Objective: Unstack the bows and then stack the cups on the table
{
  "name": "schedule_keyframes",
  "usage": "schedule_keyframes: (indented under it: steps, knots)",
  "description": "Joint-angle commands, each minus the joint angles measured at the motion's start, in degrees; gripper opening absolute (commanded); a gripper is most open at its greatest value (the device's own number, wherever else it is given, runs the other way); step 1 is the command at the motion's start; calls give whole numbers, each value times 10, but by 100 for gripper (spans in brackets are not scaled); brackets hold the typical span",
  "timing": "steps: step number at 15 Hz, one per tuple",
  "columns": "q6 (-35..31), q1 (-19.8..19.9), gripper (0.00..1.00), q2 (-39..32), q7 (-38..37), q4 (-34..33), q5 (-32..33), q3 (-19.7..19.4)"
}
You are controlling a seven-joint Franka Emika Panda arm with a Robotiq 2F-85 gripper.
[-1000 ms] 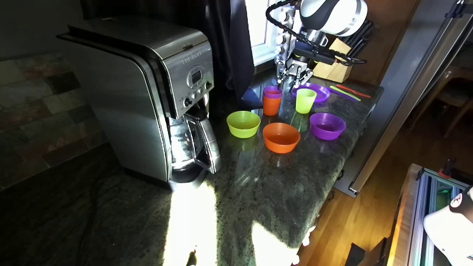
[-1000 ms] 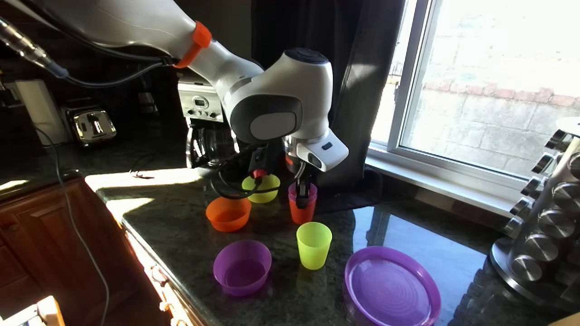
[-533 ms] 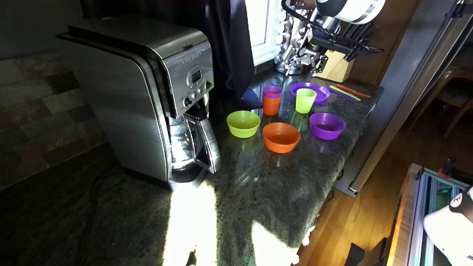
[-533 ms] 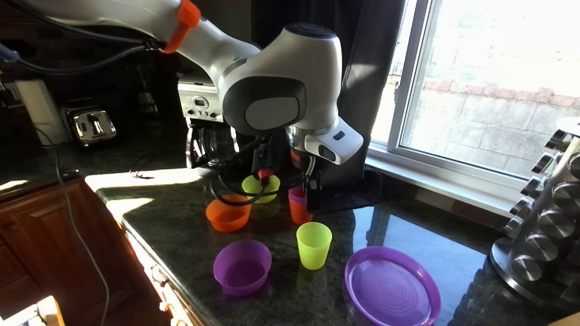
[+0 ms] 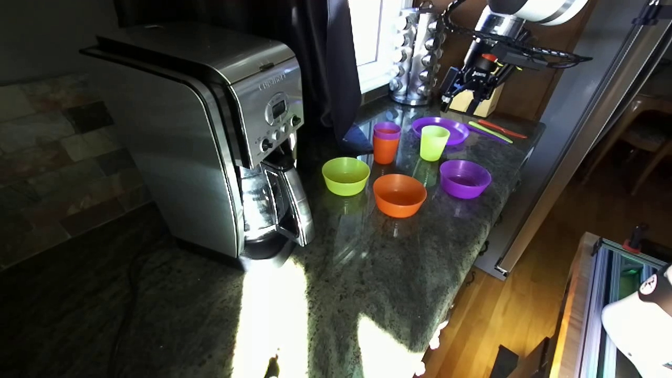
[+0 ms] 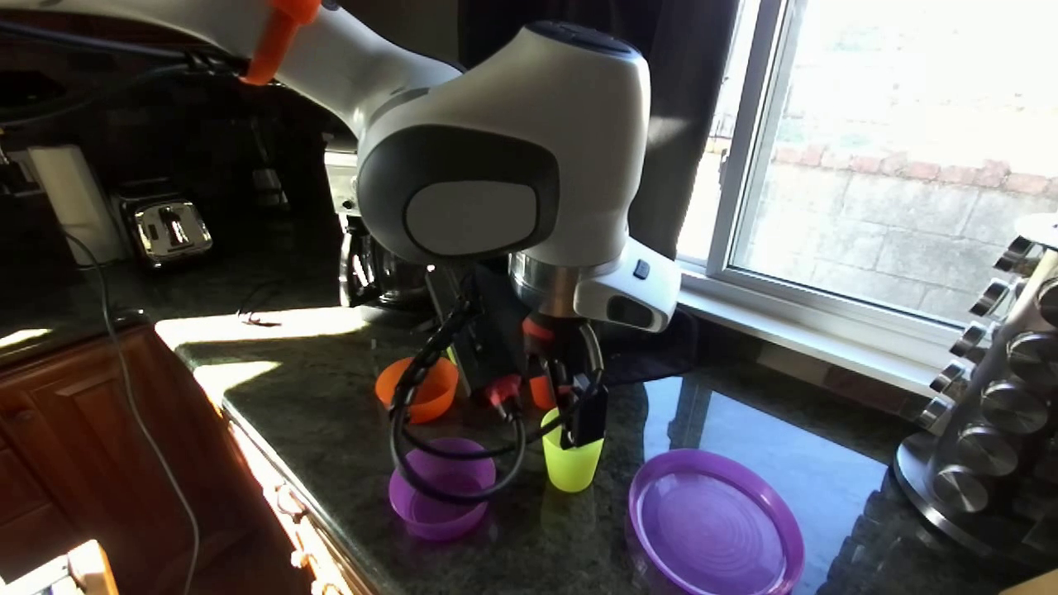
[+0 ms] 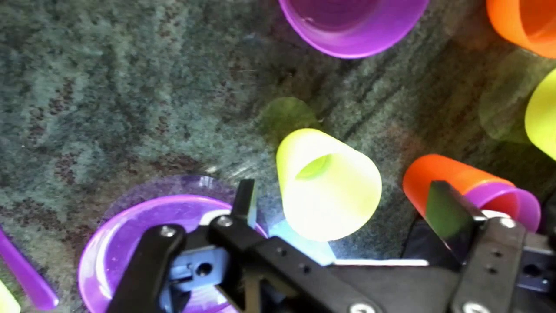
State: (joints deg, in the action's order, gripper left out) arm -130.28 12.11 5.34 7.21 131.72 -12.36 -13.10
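Purple cup (image 5: 387,126) nested in orange cup (image 5: 386,152)

The yellow-green cup (image 7: 328,187) stands upright on the dark, glossy counter (image 5: 341,273), near the purple plate (image 6: 716,529), wall bright, mouth upward. My end effector (image 7: 347,200) hangs above, near it, jaws spread wide. The nested pair stands upright nearby, a purple band above the orange rim. The lime green bowl (image 5: 345,179), orange bowl (image 5: 400,198) and purple bowl (image 5: 465,181) sit separately, inner floors showing.

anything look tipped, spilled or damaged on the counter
Nothing stands out. The shallow lime-green plastic bowl, shallow orange plastic bowl and shallow purple plastic bowl stand upright and apart; so does the yellow-green plastic cup. The purple plastic cup sits straight in the orange plastic cup. No spill or damage shows.
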Motion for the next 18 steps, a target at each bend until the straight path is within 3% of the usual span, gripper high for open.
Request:
schedule_keyframes:
  steps: [1, 5, 12, 18]
  knots:
    - [4, 10, 100, 13, 9, 25, 54, -7]
    - [-17, 15, 100, -3, -22, 26, 78, -8]
    - [-76, 13, 100, -52, -70, 12, 60, -6]
    - [-90, 5, 100, -89, -98, -1, 57, 4]
